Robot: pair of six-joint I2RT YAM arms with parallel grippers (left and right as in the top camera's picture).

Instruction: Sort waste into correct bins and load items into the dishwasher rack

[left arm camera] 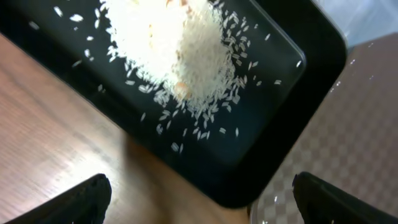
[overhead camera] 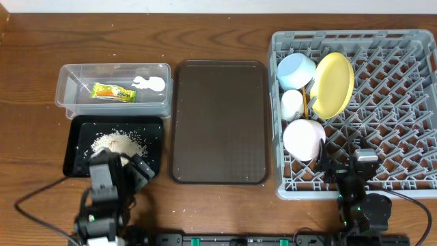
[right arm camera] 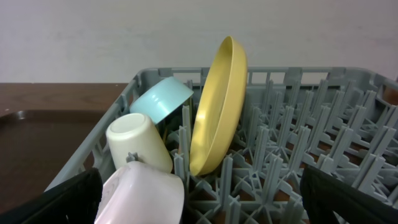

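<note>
The grey dishwasher rack (overhead camera: 396,116) holds the light blue bowl (overhead camera: 295,70), yellow plate (overhead camera: 332,85), white cup (overhead camera: 293,104) and pink-white bowl (overhead camera: 304,139). A thin wooden strip, perhaps the chopsticks (overhead camera: 306,102), shows between cup and plate. The clear tub (overhead camera: 68,75) holds the snack wrapper (overhead camera: 114,91) and tissue (overhead camera: 149,83). The rice (overhead camera: 117,143) lies heaped in the black tray (overhead camera: 78,130). My left gripper (overhead camera: 130,171) is open and empty over that tray's near right corner (left arm camera: 298,112). My right gripper (overhead camera: 362,167) is open and empty at the rack's front edge, just right of the pink-white bowl (right arm camera: 146,193).
The dark brown serving tray (overhead camera: 220,121) lies flat between the bins and the rack. A few stray rice grains dot the wooden table (overhead camera: 171,198) near the black tray. Cables trail along the front edge.
</note>
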